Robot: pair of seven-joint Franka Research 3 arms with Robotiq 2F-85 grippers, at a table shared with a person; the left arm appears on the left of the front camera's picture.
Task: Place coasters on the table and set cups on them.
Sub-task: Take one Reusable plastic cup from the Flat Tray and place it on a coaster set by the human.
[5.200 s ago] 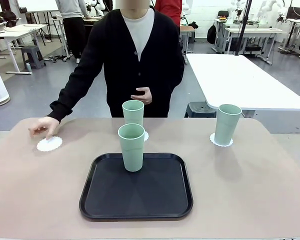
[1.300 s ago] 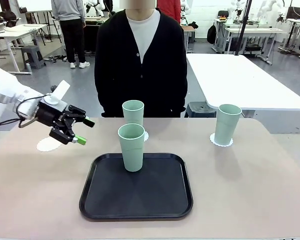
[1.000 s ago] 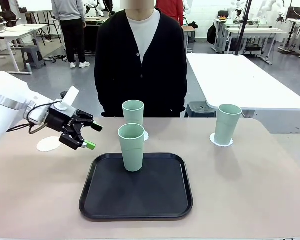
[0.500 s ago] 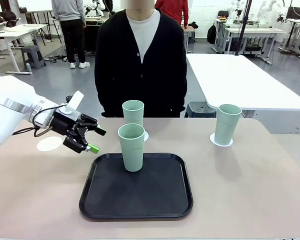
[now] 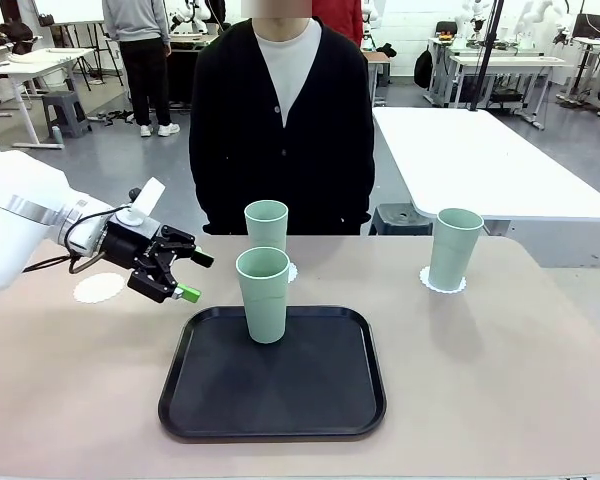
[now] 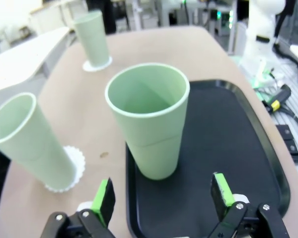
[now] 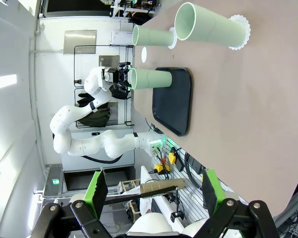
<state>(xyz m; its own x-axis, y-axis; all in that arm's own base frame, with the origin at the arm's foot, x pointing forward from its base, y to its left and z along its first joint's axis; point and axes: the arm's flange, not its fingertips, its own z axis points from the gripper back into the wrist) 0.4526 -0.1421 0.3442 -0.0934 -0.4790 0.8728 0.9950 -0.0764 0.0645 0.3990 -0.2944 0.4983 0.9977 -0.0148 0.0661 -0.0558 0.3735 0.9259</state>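
- Broadly, we see the table (image 5: 540,400) as the biggest thing — a beige top that runs across the front view, with a person in a dark cardigan (image 5: 280,120) standing at its far edge.
- Next in size we count the black tray (image 5: 210,400), which lies on the near middle of the table.
- We find the left arm (image 5: 20,220) coming in from the left, its left gripper (image 5: 192,275) hanging above the table just left of the tray's far corner; its jaws are spread wide, with nothing between them, and they point toward the cup on the tray.
- We see the right gripper (image 7: 154,191) in its own wrist view, likewise spread apart and empty, well away from the cups.
- Then the cups: we see one cup (image 5: 264,295) upright on the tray, at its far edge; a second cup (image 5: 266,225) stands just behind it on the table, and a third cup (image 5: 454,248) stands well apart on the right.
- Smallest are the coasters — one coaster (image 5: 291,272) peeks out from under the second cup, another coaster (image 5: 443,285) lies under the third cup, and a bare coaster (image 5: 97,289) lies on the left, partly behind the left gripper.
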